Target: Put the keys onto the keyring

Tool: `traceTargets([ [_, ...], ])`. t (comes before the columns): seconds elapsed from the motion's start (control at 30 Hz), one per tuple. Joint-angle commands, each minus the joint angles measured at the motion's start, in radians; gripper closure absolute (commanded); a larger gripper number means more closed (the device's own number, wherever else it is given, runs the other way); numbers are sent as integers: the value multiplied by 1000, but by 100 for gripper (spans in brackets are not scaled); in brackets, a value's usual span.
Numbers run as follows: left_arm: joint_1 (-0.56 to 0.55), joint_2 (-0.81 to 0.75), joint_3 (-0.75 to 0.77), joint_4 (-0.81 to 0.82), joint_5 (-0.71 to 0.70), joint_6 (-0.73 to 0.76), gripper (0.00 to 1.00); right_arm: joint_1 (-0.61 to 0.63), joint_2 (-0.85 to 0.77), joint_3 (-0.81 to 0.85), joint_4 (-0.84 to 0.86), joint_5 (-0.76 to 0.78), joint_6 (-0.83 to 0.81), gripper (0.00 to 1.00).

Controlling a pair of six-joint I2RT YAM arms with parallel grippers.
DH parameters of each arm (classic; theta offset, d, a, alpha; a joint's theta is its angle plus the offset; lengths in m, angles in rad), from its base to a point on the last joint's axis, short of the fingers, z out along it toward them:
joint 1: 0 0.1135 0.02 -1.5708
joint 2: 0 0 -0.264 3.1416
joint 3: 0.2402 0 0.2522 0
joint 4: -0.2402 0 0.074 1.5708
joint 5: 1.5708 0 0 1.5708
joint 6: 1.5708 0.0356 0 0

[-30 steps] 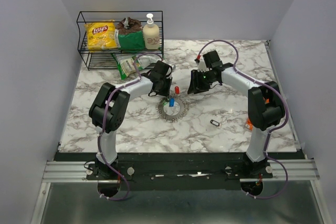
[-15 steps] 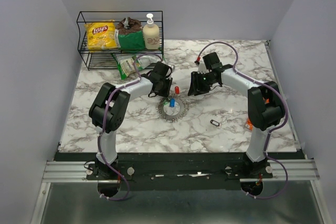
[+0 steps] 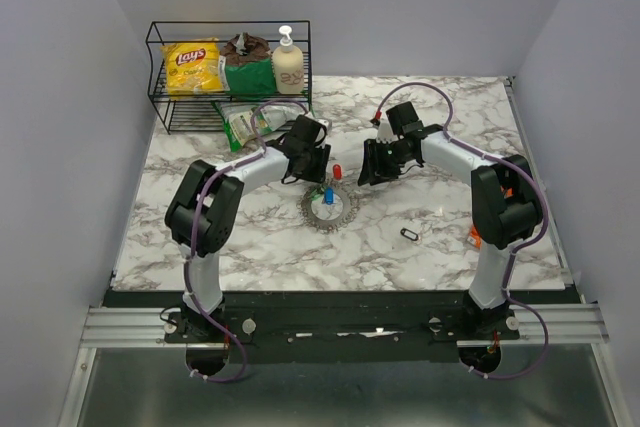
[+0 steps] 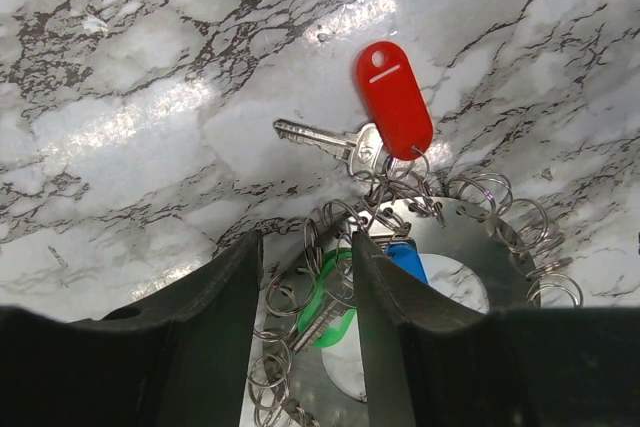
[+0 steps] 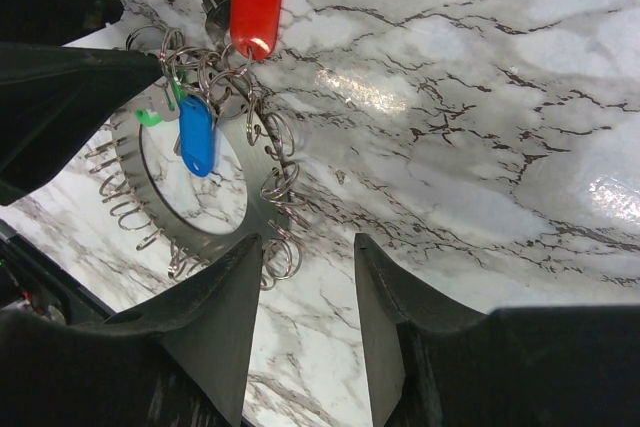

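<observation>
From above, my left pincer (image 3: 312, 163) and right pincer (image 3: 373, 163) flanked the red key (image 3: 337, 172), which lay on the marble table (image 3: 450, 217) at the keyring (image 3: 329, 209)'s far edge, the left seemingly nearer. My left wrist showed its jaws parted and empty, the key ahead and to the right, blade pointing left. My right wrist showed jaws parted and empty too, the key ahead-left, with bare marble to the right.
</observation>
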Motion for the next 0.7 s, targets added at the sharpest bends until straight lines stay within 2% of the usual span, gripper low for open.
traceTargets([
  [0.0, -3, -57, 5, 11, -12, -15, 49, -4, -20, -5, 15, -28, -15, 49],
  [0.33, 17, -66, 9, 1, -11, -44, 50, -4, -7, 1, 19, -34, -15, 49],
  [0.67, 55, -76, -5, 11, 20, -68, 60, -4, -6, -11, 26, -34, -15, 49],
])
